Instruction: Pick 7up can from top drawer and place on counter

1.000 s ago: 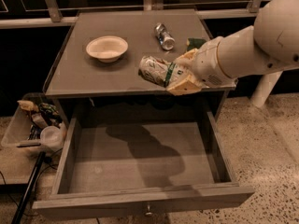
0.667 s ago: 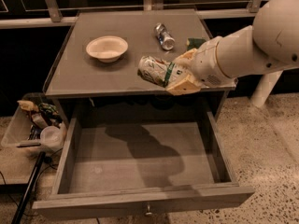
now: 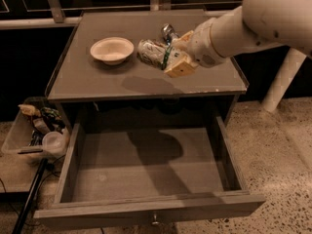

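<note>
Now: can held over the counter

I see my gripper [image 3: 176,58] pinching the 7up can [image 3: 151,52], tipped on its side, hovering above the counter [image 3: 146,87]. A white bowl [image 3: 112,49] sits to its left, a silver-blue can [image 3: 168,32] just behind. Below, the top drawer [image 3: 146,209] stands pulled open, its knob [image 3: 155,221] facing me.

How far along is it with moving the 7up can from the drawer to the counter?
Done: the 7up can is out, and the open drawer holds no can. In hand: the gripper grips it above the counter. Left: set it down and let go.
</note>
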`<state>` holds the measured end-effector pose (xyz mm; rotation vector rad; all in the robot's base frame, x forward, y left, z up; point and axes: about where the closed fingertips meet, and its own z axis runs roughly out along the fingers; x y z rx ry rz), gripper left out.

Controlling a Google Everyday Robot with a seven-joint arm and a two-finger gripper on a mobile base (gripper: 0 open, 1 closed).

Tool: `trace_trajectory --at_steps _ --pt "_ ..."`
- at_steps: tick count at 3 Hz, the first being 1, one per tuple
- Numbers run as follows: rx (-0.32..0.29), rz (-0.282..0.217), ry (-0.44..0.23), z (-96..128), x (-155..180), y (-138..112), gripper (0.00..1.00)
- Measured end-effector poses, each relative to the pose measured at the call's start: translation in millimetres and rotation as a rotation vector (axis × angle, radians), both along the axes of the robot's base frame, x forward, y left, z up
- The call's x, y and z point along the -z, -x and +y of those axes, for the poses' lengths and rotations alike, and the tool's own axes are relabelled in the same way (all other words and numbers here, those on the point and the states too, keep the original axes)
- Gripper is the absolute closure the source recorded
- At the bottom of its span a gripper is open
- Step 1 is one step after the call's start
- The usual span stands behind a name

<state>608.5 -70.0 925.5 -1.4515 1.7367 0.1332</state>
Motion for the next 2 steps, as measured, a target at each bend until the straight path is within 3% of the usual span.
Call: trace_trajectory --at_steps 2 --pt "0.018 0.03 -0.047 -6.8 4.0 -89.2 1.0"
